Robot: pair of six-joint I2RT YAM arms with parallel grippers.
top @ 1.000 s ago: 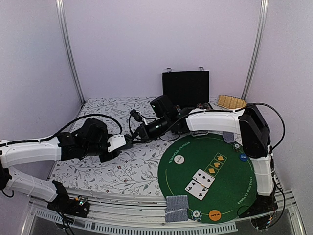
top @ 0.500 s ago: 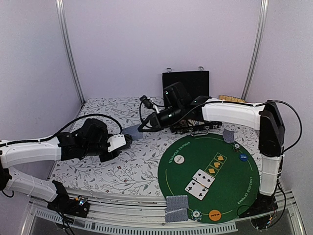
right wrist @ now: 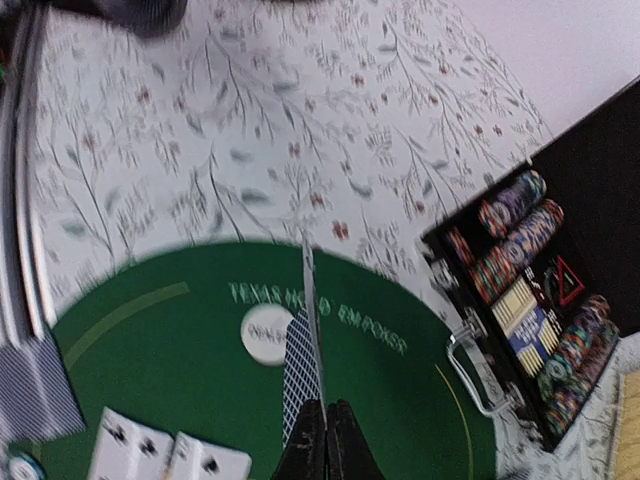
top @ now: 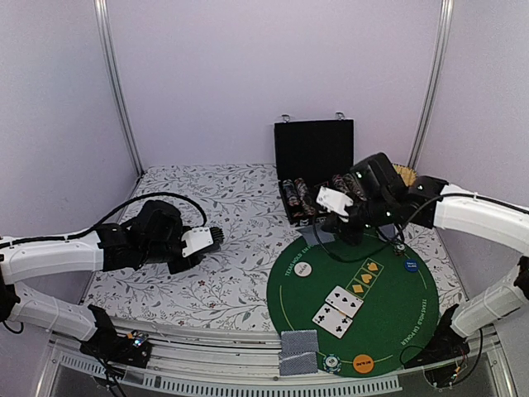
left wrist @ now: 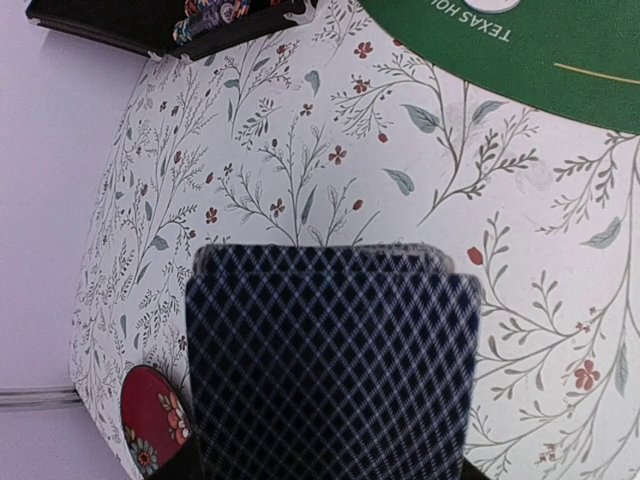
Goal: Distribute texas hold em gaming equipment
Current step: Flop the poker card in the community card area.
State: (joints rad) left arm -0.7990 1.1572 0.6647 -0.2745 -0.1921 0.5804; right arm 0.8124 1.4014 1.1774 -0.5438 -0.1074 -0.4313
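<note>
My left gripper (top: 207, 240) hovers over the flowered cloth left of the mat, shut on a deck of blue-grey patterned playing cards (left wrist: 330, 360) that fills the left wrist view and hides the fingers. My right gripper (right wrist: 327, 412) is shut on a single card (right wrist: 312, 330), seen edge-on above the green round mat (right wrist: 150, 360) and its white disc (right wrist: 262, 335). From above, that gripper (top: 328, 211) hangs over the mat's far edge. On the mat (top: 388, 318) lie face-up cards (top: 337, 311), a blue disc (top: 411, 265), an orange disc (top: 362, 361) and face-down cards (top: 297, 351).
An open black case with rows of striped chips (top: 307, 197) stands behind the mat, its lid (top: 314, 149) upright. A woven tan piece (top: 405, 171) sits at the back right. A red dish (left wrist: 150, 415) lies on the cloth below my left gripper.
My right arm drew a card off the deck in my left gripper and swung right with it, to the mat's far edge. The left arm stayed still.
</note>
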